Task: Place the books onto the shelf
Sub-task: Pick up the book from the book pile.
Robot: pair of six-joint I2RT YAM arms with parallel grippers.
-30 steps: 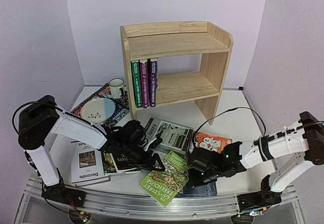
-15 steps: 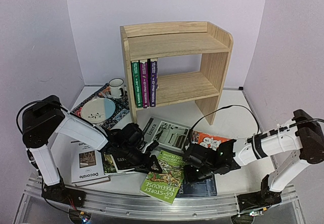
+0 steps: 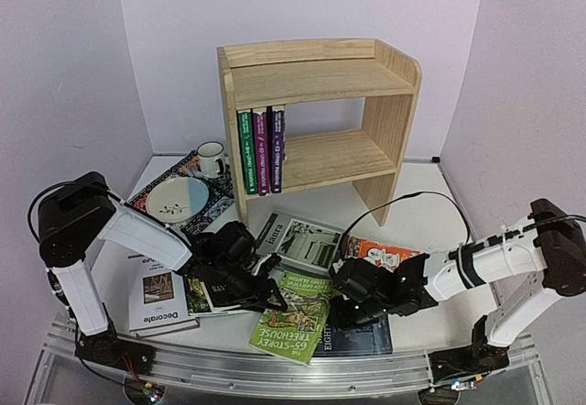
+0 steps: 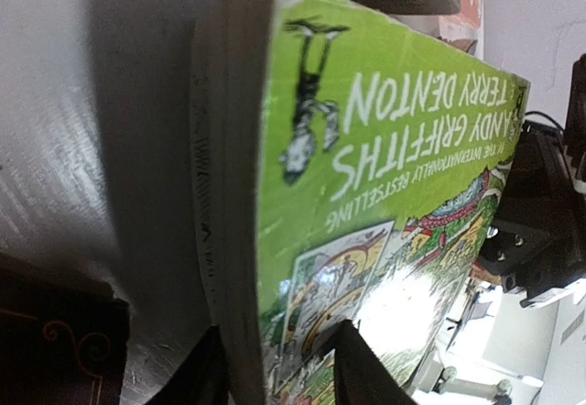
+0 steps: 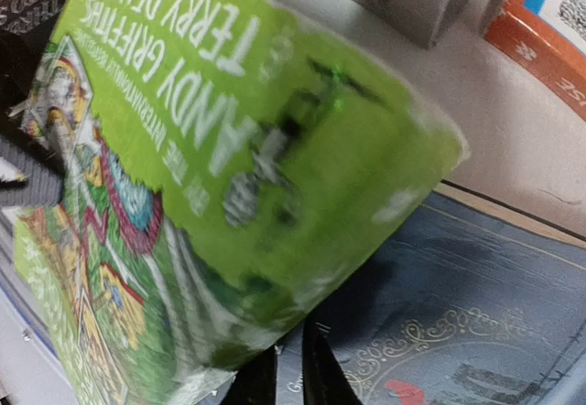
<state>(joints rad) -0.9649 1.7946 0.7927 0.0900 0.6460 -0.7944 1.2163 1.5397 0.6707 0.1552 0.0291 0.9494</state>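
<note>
Both arms reached low, inward. L gripper [image 3: 273, 297] jaws pinched green book [image 3: 295, 324] at edge; R gripper [image 3: 341, 297] jaws nearly together by its corner, grip unclear.

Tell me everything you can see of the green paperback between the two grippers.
The green paperback is a glossy, bright green book with a cartoon treehouse cover, reading Andy Griffiths, Terry Denton and 65-Storey Treehouse. It lies closed, one edge tilted up, overlapping a dark blue book. The left gripper straddles its edge, fingers on cover and pages. The right gripper sits at its corner; contact unclear.
</note>
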